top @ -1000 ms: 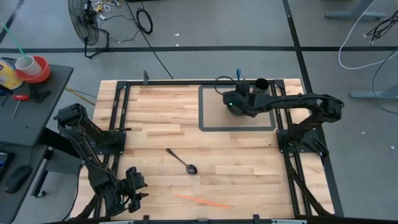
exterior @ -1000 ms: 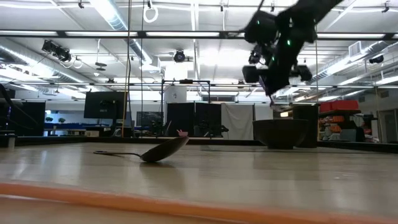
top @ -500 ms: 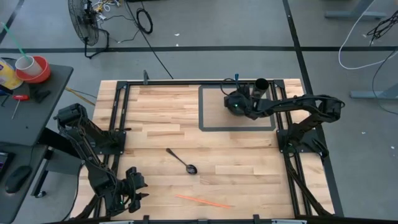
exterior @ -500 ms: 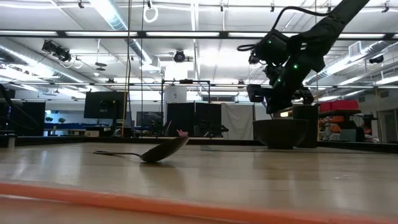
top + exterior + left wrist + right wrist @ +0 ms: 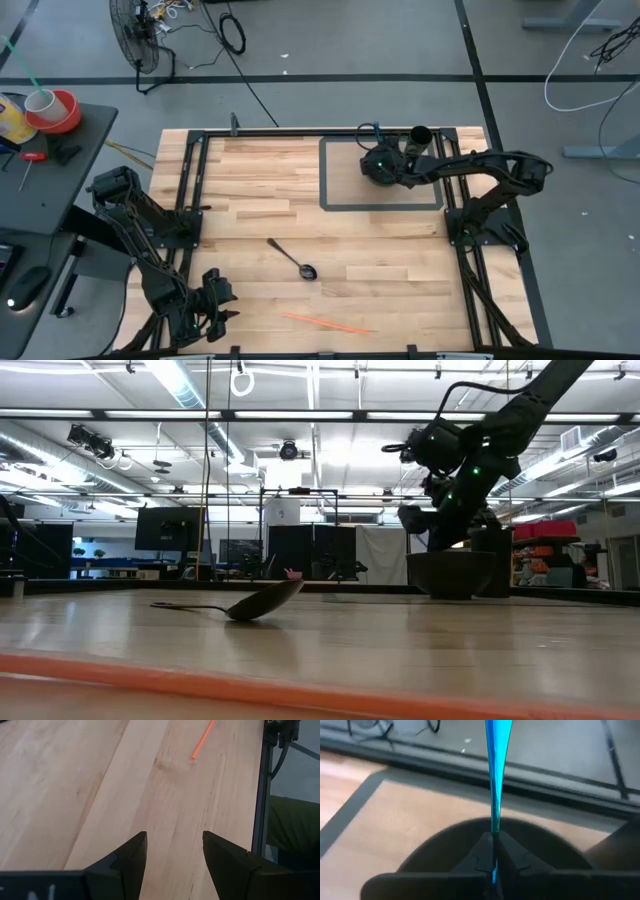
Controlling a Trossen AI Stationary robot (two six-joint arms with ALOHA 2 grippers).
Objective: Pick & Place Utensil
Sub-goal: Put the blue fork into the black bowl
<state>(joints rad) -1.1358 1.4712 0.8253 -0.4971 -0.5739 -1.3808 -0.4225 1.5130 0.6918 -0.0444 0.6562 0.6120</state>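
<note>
Utensil handling is the main question here. The right gripper point(image 5: 494, 851) is clenched on a thin blue utensil point(image 5: 496, 765) and holds it above the dark bowl point(image 5: 445, 845), which stands on the grey-bordered mat point(image 5: 332, 172) at the far right of the table point(image 5: 250, 190). In the right wrist view the blue handle runs straight out from between the 2 closed fingers, and the grip is partway along it. In the high view only a short blue tip point(image 5: 371, 128) shows beside the gripper point(image 5: 377, 163).

The utensil looks like thin plastic — light, stiff enough to keep its line, and smooth, so I judge it can turn or slip in the fingers if the arm moves quickly. A hold nearer the middle would swing less, but the present hold suits lowering it into the bowl.

2 other utensils lie on the wood. The metal spoon point(image 5: 292, 259) is near the middle, its bowl end toward the near right; it is probably heavier and slippery, and its slim handle is the place to pinch. The orange stick point(image 5: 325, 322) lies flat at the near edge — very thin and light, hard to get under.

The left gripper point(image 5: 172, 847) waits at the near left corner, fingers parted and holding nothing.
</note>
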